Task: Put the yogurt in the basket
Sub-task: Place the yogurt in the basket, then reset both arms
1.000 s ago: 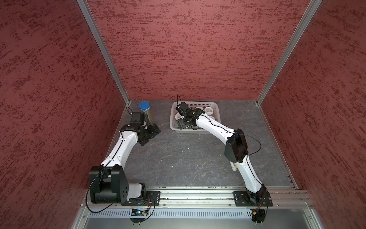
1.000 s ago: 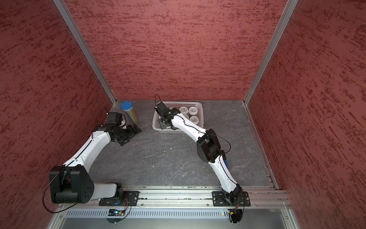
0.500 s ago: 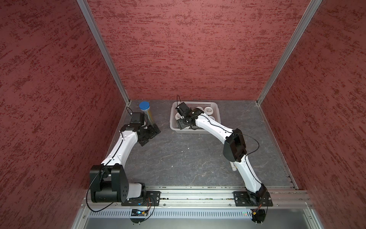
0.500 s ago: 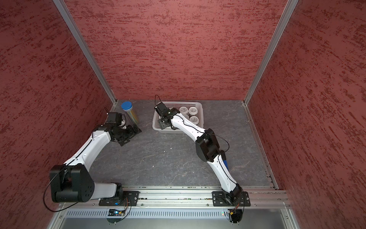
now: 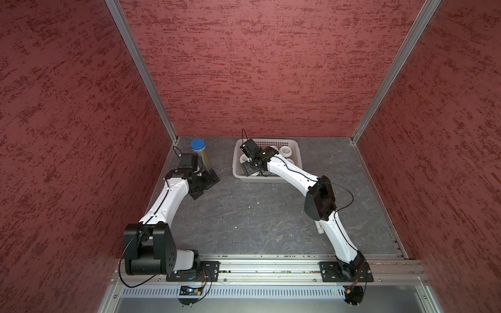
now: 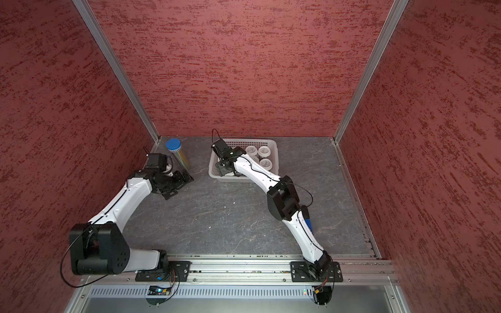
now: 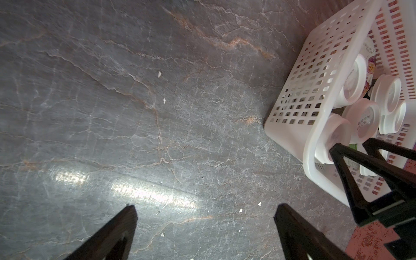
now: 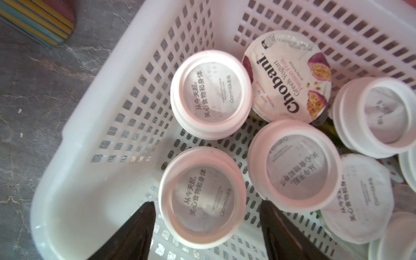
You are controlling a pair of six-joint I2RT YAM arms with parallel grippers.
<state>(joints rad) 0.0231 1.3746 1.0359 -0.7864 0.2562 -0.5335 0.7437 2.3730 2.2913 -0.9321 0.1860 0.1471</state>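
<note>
My right gripper [image 8: 207,204] stands spread around a cup [image 8: 202,195] in the basket [image 8: 67,202]. This looks like the release. Next, I lift straight out.

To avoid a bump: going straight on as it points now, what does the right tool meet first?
Probably the white-lidded yogurt cup between the open fingers of the right tool, in a basket corner. Depth is unclear: the fingers may pass beside it.

White-shelled left arm [image 5: 168,200], right arm [image 5: 291,170], black joint housings [image 5: 320,200], thin black cables [image 5: 352,195], screwed base plates [image 5: 211,271], wedge-fingered black right gripper [image 8: 207,203].
</note>
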